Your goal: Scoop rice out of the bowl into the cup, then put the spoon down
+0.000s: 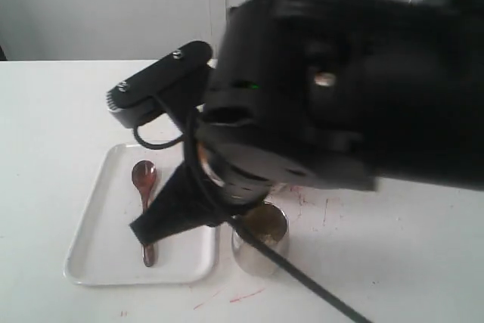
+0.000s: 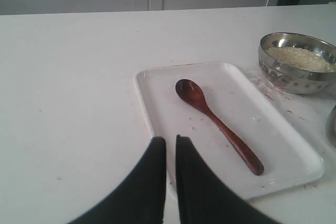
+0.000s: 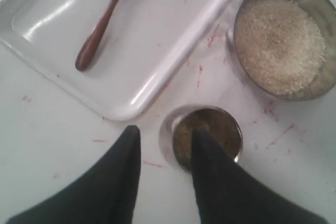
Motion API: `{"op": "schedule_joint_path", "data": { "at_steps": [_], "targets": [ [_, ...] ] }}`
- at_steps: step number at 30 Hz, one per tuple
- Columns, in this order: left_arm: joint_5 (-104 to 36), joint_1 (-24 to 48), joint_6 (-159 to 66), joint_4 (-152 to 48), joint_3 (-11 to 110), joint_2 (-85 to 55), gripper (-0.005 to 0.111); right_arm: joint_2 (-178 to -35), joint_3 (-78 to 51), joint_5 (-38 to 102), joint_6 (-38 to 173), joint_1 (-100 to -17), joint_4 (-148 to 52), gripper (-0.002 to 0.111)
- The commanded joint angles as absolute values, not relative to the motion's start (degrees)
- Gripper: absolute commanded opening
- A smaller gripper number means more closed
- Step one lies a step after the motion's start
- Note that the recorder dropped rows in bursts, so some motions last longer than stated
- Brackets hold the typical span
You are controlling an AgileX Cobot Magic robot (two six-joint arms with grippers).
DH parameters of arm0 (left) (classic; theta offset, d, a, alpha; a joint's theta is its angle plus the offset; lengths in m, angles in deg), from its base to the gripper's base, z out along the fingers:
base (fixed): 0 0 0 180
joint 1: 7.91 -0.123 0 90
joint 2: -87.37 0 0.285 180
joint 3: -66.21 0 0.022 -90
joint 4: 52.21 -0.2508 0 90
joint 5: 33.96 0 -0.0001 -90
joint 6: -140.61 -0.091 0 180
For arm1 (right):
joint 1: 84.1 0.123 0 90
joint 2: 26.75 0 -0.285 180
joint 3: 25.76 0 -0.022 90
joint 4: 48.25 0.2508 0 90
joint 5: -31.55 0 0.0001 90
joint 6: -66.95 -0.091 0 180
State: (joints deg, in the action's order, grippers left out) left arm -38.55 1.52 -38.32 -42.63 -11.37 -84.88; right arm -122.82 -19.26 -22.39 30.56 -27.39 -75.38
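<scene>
The dark wooden spoon lies loose on the white tray. Beside the tray stands the steel bowl, full of pale rice. The steel cup stands near the tray's corner, its inside dim and brownish. My right gripper hangs open above the cup's edge, one finger over the cup and the other over the table, holding nothing. The left gripper is nearly shut and empty at the tray's near edge.
My right arm fills much of the exterior view and hides the bowl there. Thin red marks streak the white table around the cup and bowl. A pale wall runs behind the table.
</scene>
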Motion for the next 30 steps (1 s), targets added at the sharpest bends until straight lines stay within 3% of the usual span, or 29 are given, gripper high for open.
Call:
{"op": "schedule_joint_path", "data": {
  "at_steps": [1, 8, 14, 24, 30],
  "targets": [
    [-38.3, 1.9, -38.3, -42.1, -11.0, -84.8, 0.014, -113.0, -11.0, -20.7, 31.3, -26.9, -76.2, 0.032],
    [-38.3, 1.9, -38.3, -42.1, -11.0, -84.8, 0.014, -90.5, 2.3, -18.9, 39.2, -26.9, -64.2, 0.030],
    [-38.3, 1.9, -38.3, -42.1, -11.0, -84.8, 0.014, -79.6, 5.8, -19.1, 41.3, -26.9, -64.1, 0.006],
    [-38.3, 1.9, -38.3, -42.1, -11.0, -84.8, 0.014, -77.3, 5.8, -17.5, 41.0, -26.9, -79.5, 0.005],
    [-38.3, 1.9, -38.3, -42.1, -11.0, -84.8, 0.014, -73.9, 12.1, 6.1, 39.8, -27.8, -87.3, 0.005]
  ]
}}
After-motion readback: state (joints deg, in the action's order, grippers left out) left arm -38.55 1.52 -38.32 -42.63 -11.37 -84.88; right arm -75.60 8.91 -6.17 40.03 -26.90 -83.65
